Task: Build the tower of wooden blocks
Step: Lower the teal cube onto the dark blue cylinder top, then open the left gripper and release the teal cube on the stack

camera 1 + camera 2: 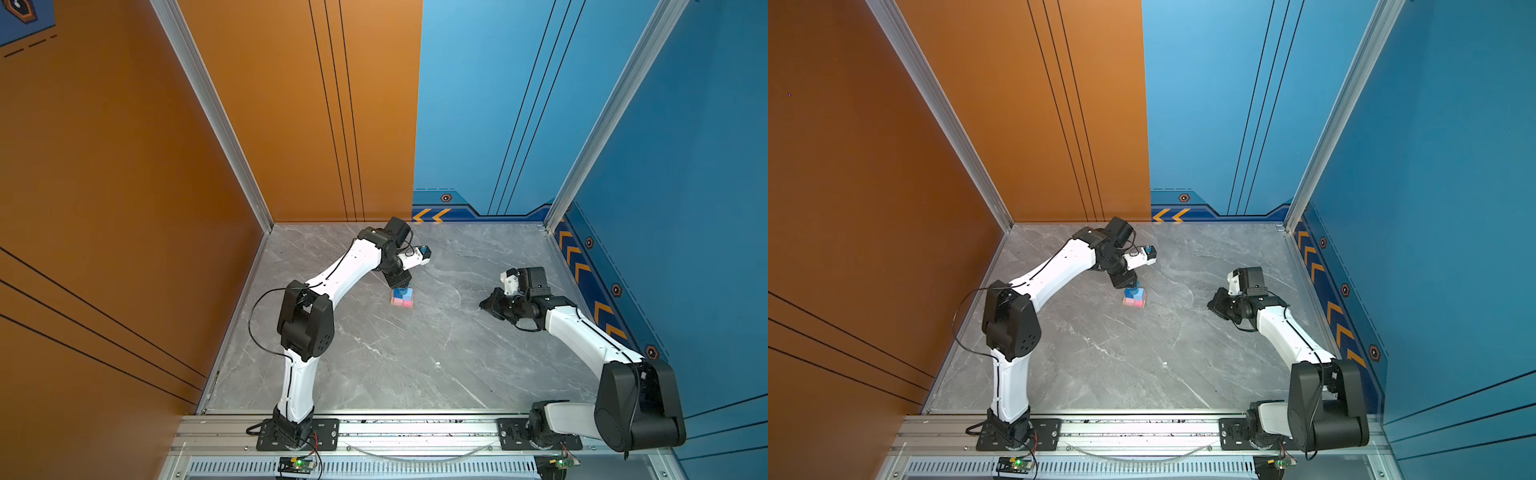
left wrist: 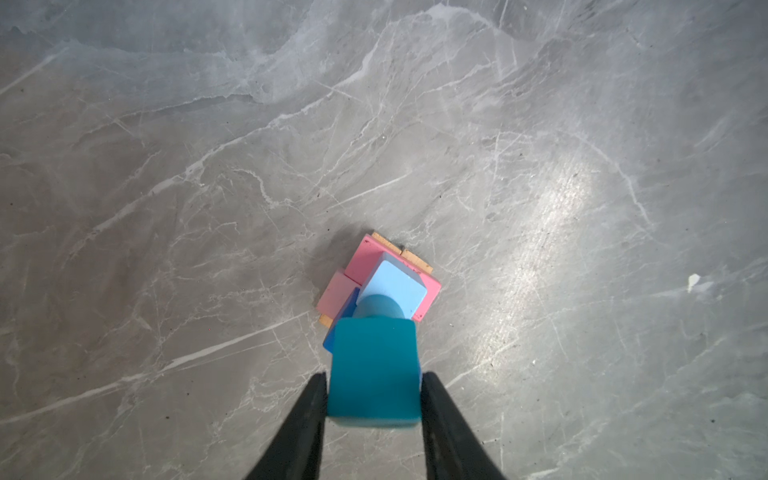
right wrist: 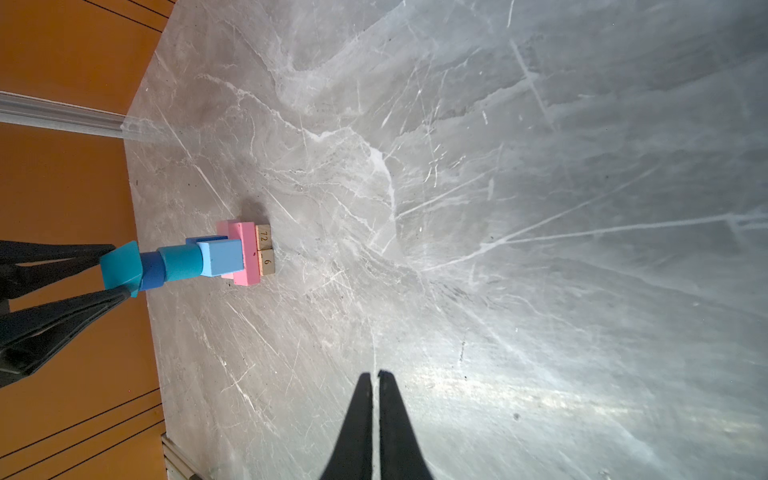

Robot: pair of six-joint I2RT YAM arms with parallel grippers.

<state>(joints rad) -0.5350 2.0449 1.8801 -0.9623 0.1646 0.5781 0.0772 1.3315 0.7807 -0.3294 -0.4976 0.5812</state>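
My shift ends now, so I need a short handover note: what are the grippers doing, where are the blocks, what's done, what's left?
Left gripper: jaws flank the teal cube atop the tower; whether they grip it, I cannot tell.
Right gripper: shut, empty, off to the side over the table.
Tower, bottom up: tan bars, pink bars, light-blue cube beside dark-blue cube, teal cylinder, dark-blue cylinder, teal cube.
Done: all nine blocks stacked.
Left: probably free the left gripper and lift it clear without nudging.

Block tower [image 1: 402, 301] mid-table, left end effector [image 2: 374, 384] at its top, bare tabletop [image 1: 415, 353] all round
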